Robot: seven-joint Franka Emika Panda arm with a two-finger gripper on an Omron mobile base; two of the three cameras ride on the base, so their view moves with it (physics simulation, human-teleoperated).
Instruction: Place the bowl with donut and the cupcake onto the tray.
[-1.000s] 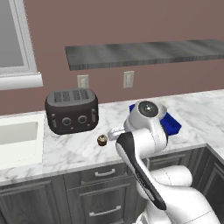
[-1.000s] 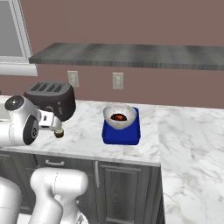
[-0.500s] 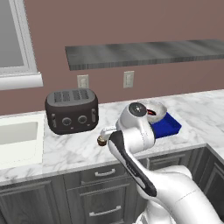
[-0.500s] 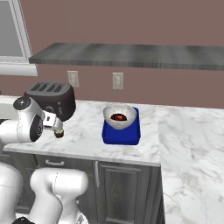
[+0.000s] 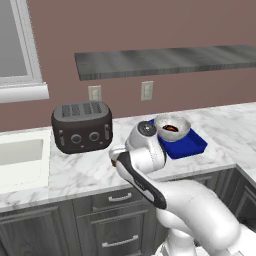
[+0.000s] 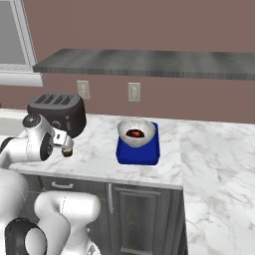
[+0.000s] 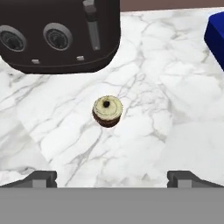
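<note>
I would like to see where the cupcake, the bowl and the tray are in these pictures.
cupcake [image 7: 107,110]: hand view, on its pale frosted top.
bowl [image 6: 136,133]: right base view, on its grey-white wall near the rim.
tray [image 5: 186,145]: left base view, on the bare blue floor in front of the bowl.

Black four-slot toaster [image 7: 57,35]: top cut off in my hand view.
Flat bright blue tray [image 7: 216,35]: only a corner shows there.
</note>
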